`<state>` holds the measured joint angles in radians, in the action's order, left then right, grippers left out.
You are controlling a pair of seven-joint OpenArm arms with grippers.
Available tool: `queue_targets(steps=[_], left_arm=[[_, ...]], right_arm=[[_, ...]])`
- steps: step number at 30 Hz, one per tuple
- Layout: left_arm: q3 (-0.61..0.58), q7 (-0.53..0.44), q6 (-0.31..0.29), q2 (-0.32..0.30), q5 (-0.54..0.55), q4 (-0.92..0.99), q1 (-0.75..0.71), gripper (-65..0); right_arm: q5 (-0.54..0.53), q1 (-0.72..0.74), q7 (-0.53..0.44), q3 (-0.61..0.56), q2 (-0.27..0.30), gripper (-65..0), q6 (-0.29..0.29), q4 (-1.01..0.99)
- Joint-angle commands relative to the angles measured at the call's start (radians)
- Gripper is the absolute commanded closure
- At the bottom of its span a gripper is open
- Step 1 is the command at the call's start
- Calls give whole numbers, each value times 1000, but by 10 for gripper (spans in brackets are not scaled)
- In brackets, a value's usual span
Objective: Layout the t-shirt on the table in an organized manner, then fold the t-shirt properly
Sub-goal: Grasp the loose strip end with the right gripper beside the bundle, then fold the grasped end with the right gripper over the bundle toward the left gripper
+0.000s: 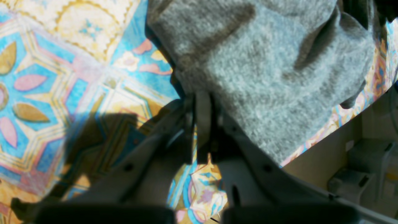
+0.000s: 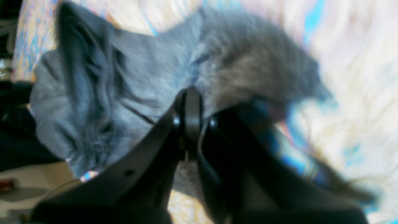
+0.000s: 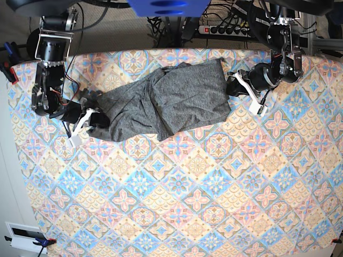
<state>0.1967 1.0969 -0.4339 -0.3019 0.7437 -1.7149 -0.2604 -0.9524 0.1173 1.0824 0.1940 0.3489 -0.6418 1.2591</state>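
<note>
The dark-grey t-shirt (image 3: 171,99) lies rumpled across the far half of the table (image 3: 187,203), stretched between my two grippers. My left gripper (image 3: 230,84) is at the shirt's right edge in the base view. In the left wrist view it (image 1: 202,96) is shut on a fold of the grey knit (image 1: 264,68). My right gripper (image 3: 101,120) is at the shirt's left end. The right wrist view is blurred, but it shows the right gripper (image 2: 192,93) with its jaws together on the edge of the cloth (image 2: 149,68). Sleeves are bunched and hard to make out.
A power strip (image 3: 228,29) and cables lie beyond the table's far edge. Both arm bases stand at the far corners. The table's edge (image 1: 326,127) runs close beside the left gripper, with grey equipment (image 1: 357,177) below it. A white object (image 3: 21,235) sits off the near left corner.
</note>
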Motion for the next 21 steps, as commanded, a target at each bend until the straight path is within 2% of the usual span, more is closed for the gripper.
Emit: queue_targets(steps=[1, 3, 7, 14, 15, 18, 21], left_arm=[[5, -16, -3, -13, 17, 3, 6, 0], [5, -16, -3, -13, 17, 29, 25, 0], [5, -16, -3, -15, 18, 92, 43, 0], [5, -16, -3, -15, 18, 131, 71, 0], [5, -16, -3, -15, 18, 131, 71, 0], [5, -16, -3, -15, 17, 132, 85, 0], [5, -16, -3, -15, 17, 132, 88, 0]], right_arm=[[-29, -1, -15, 6, 14, 0, -10, 67], [-29, -29, -15, 3, 14, 0, -2, 182], [-29, -101, -12, -4, 9, 0, 103, 371], [-29, -209, -12, -120, -55, 0, 115, 597], [-29, -212, -12, -144, -61, 0, 132, 611], [-29, -215, -15, -241, -73, 0, 236, 635], [-24, -210, -17, -308, -78, 0, 264, 632]])
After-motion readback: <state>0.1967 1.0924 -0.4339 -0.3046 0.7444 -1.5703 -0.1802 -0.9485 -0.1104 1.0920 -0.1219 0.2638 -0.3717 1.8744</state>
